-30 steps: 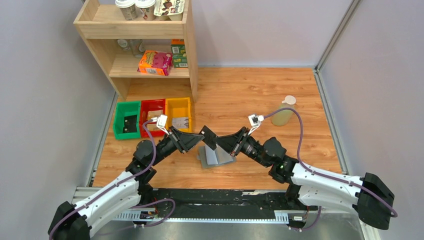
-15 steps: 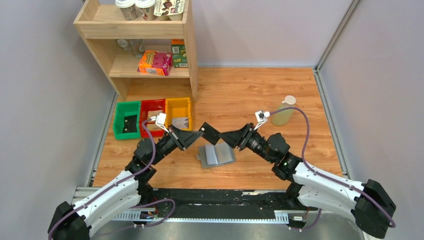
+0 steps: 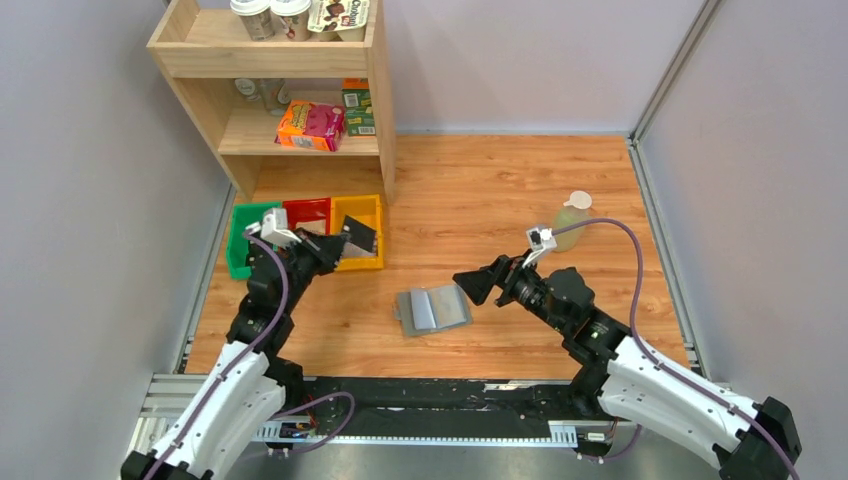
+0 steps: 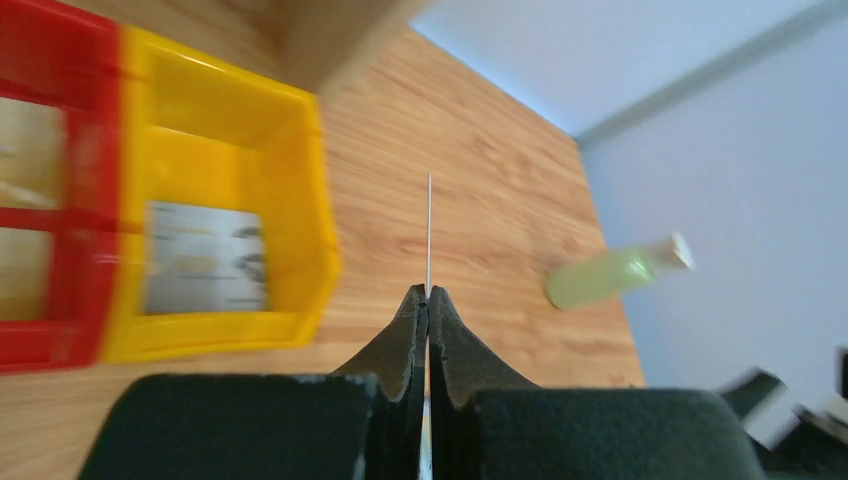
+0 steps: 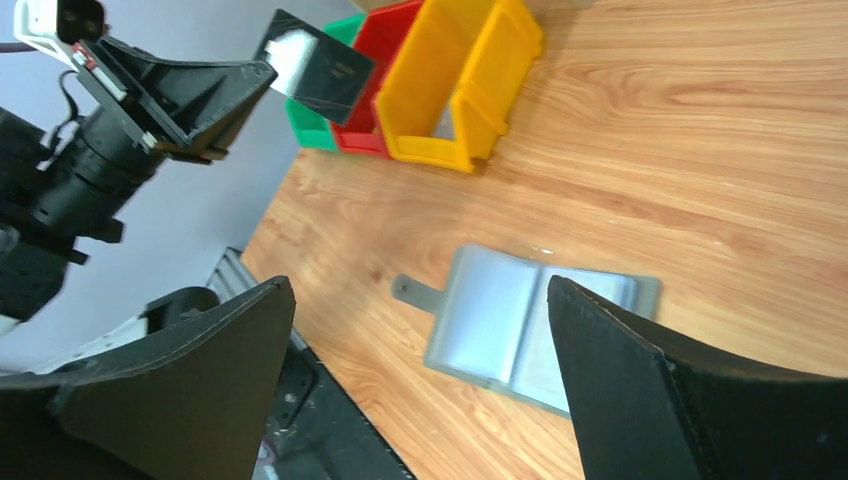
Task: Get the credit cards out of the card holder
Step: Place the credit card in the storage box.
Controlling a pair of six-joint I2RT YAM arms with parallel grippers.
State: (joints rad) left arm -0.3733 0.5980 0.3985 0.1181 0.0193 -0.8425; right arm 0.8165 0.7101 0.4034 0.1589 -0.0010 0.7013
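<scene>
Card holder (image 3: 433, 310) lies open and flat on the bench (image 3: 480, 190), pale bluish slots facing up and closing tab sticking out at its left edge; cannot tell whether any slot has a card in it. Left tool (image 3: 343, 243) is clamped tight on one credit card (image 3: 360, 234), which looks dark and glossy, is raised off the bench and sits over the near corner of the yellow bin (image 3: 357, 214). In the left wrist view this card shows edge-on as a thin line between the closed fingers. Right tool (image 3: 465, 284) has its fingers spread wide and grips nothing, just right of the card holder and not touching it; the right wrist view frames the holder between its two fingers. Yellow bin holds a flat pale grey printed item. Red bin (image 3: 305, 212) sits between the yellow and the green bin (image 3: 240, 240), contents too blurred or hidden to tell. Green bin has something dark inside. Pale green bottle (image 3: 567, 226) stands on the bench to the right, well apart from the holder. Wooden shelf (image 3: 290, 95) behind the bins carries boxes and cups.
</scene>
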